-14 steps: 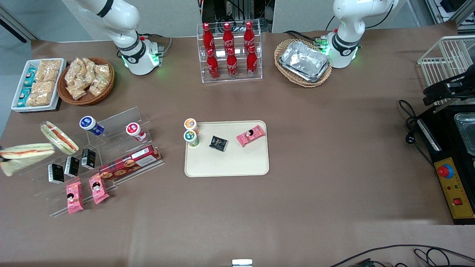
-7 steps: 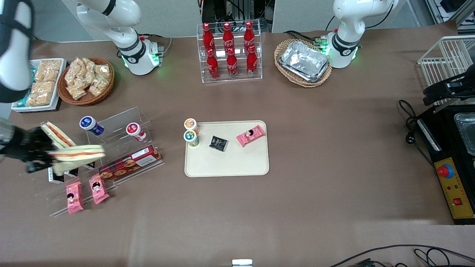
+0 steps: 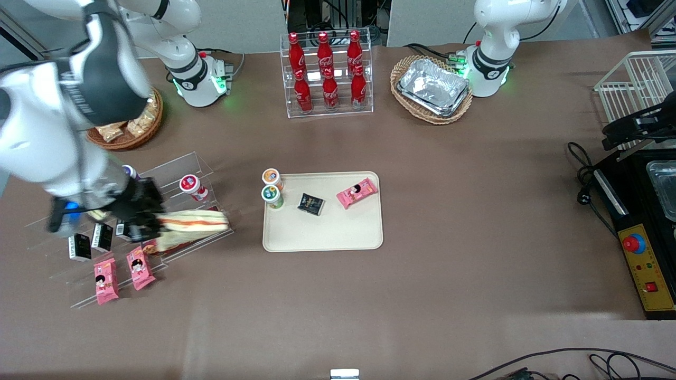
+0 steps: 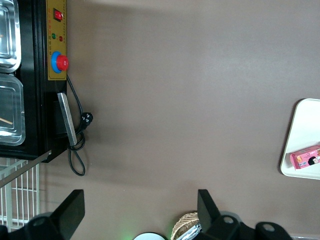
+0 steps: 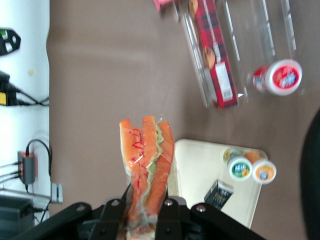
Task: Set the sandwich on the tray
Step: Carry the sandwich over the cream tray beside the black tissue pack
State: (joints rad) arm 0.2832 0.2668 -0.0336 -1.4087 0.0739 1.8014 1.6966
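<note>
The gripper (image 3: 150, 224) has its fingers clamped on one end of the sandwich (image 3: 193, 224), w/ the rest sticking out level toward the tray (image 3: 323, 237), prob. so it can go down flat; right now it hangs over the clear stepped rack (image 3: 174, 174) at the working arm's end of the table, well apart from the tray. In the wrist view the fingers (image 5: 167, 212) pinch the wedge's sides, filling edge facing the cam. Tray already holds two small cups (image 3: 272, 187), a black packet (image 3: 310, 203) & a pink snack pack (image 3: 357, 192); the half nearer the front cam is bare, likely the landing spot.
</note>
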